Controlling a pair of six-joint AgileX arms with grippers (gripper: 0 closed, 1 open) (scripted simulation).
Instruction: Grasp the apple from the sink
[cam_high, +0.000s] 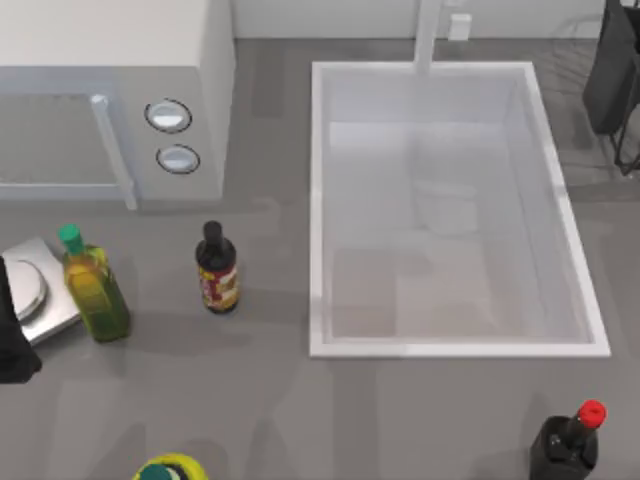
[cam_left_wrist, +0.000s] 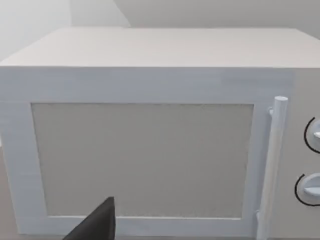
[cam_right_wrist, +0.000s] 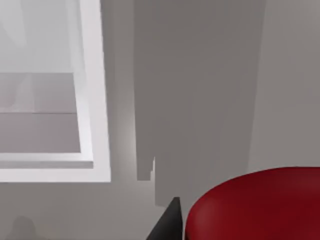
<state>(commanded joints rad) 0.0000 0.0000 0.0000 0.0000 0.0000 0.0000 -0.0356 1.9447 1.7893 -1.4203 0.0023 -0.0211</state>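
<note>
The sink (cam_high: 318, 200) is a white basin at the middle right of the table, and its pale bottom lies bare. The apple (cam_right_wrist: 255, 205) is a glossy dark red round, close up in the right wrist view, pressed against a dark fingertip (cam_right_wrist: 169, 222) of my right gripper. It hangs above the grey counter just outside a corner of the sink's rim (cam_right_wrist: 95, 100). My right arm (cam_high: 615, 80) is off to the right, past the sink's front right corner. My left arm (cam_high: 12, 345) is parked at the table's left edge, facing the microwave.
A white microwave (cam_high: 110, 90) fills the back left. A yellow bottle with a green cap (cam_high: 95, 290), a dark sauce bottle (cam_high: 216, 270) and a grey scale (cam_high: 45, 300) stand left of the sink. A dark bottle with a red cap (cam_high: 570, 440) is at front right.
</note>
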